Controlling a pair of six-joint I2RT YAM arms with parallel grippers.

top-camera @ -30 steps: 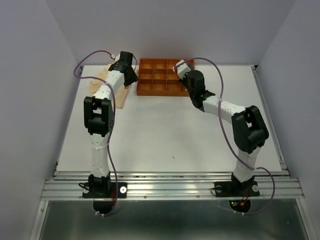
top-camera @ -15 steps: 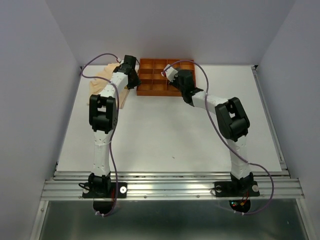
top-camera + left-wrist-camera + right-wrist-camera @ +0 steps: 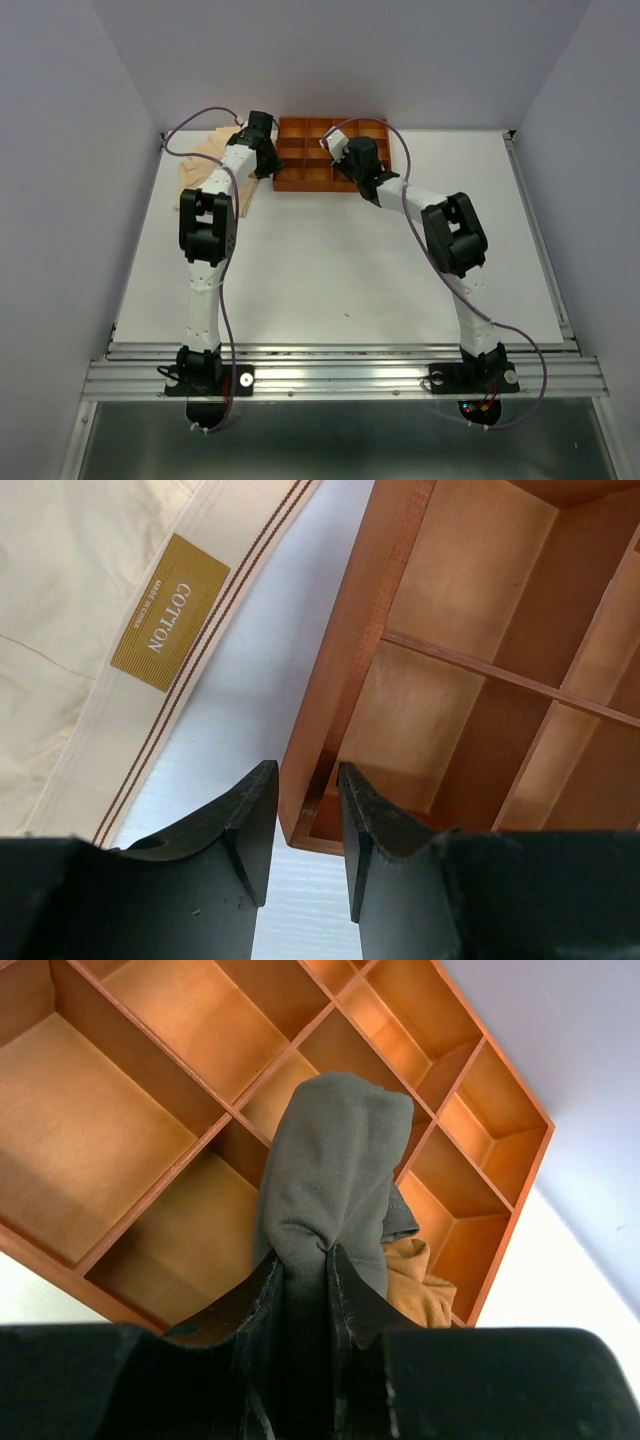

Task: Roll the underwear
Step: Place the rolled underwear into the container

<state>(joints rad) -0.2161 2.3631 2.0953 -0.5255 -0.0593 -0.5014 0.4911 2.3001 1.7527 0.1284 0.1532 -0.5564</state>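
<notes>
My right gripper [image 3: 328, 1255] is shut on a rolled dark grey underwear [image 3: 335, 1160], held upright over the compartments of the orange-brown tray [image 3: 70, 1140]. A rust-brown underwear [image 3: 420, 1285] lies bunched in a compartment just right of it. In the top view this gripper [image 3: 350, 155] hangs over the middle of the tray [image 3: 300, 183]. My left gripper [image 3: 305, 780] straddles the near left corner wall of the tray [image 3: 350, 650], with both fingers against the wall. The pale peach underwear [image 3: 60, 600], which has a gold label [image 3: 170, 610], lies flat to the left of the tray.
The tray stands at the back of the white table [image 3: 330, 260], close to the rear wall. The pale underwear [image 3: 205, 160] is spread at the back left corner. The left arm [image 3: 205, 225] reaches along the table's left side.
My right arm has swung left and forward, carrying the grey roll from the tray's right edge to over its middle. The left gripper has shifted onto the tray's left edge and narrowed slightly.
</notes>
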